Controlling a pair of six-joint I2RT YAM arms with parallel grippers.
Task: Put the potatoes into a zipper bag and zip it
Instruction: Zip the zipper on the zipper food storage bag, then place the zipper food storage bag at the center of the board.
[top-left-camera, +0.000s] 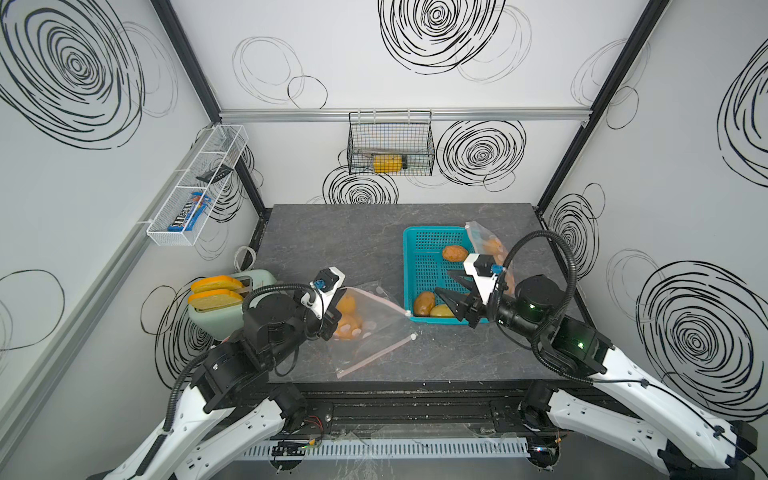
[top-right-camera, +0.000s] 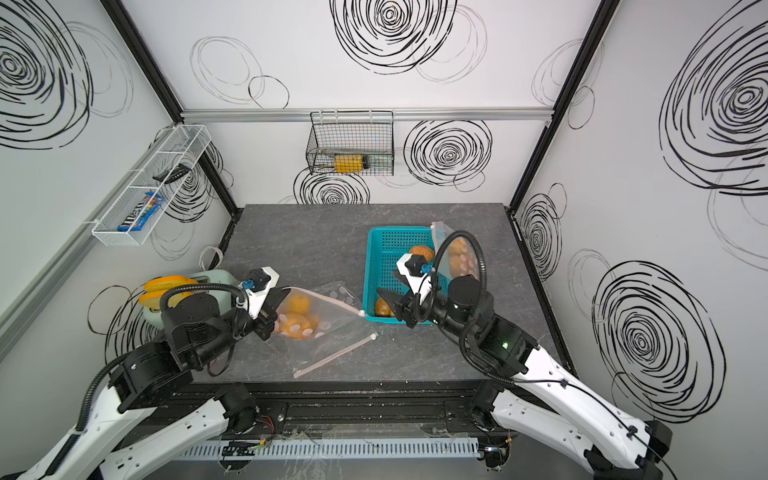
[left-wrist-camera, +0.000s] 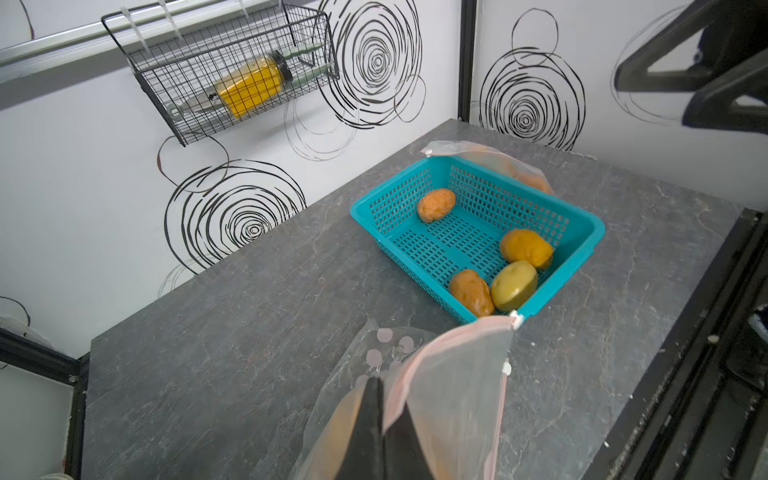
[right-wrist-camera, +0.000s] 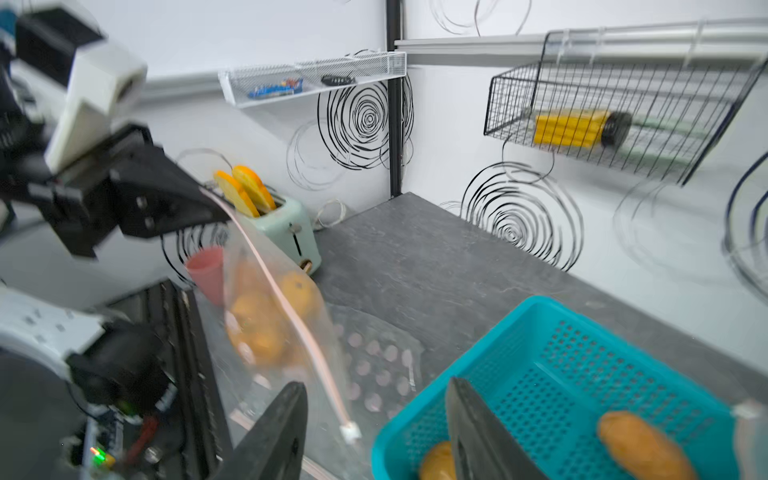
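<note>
A clear zipper bag (top-left-camera: 376, 332) (top-right-camera: 332, 332) with a pink zip strip lies near the table's front left, mouth toward the basket, with orange-brown potatoes (top-left-camera: 347, 322) (right-wrist-camera: 257, 328) inside. My left gripper (top-left-camera: 338, 296) (top-right-camera: 286, 293) (left-wrist-camera: 378, 380) is shut on the bag's rim by the zip strip. A teal basket (top-left-camera: 428, 249) (left-wrist-camera: 473, 174) holds several more potatoes (top-left-camera: 455, 252) (left-wrist-camera: 525, 248), one paler yellow-green (left-wrist-camera: 514, 284). My right gripper (top-left-camera: 444, 282) (top-right-camera: 386, 282) (right-wrist-camera: 376, 384) hangs open and empty over the basket's near-left corner.
A second clear bag (top-left-camera: 490, 245) holding potatoes leans against the basket's right side. A flat dotted bag (right-wrist-camera: 374, 365) lies under the first. A mint toaster (top-left-camera: 224, 316) with toast stands far left, a pink cup (right-wrist-camera: 206, 270) beside it. A wire basket (top-left-camera: 390, 143) and a shelf (top-left-camera: 195, 187) hang on the walls.
</note>
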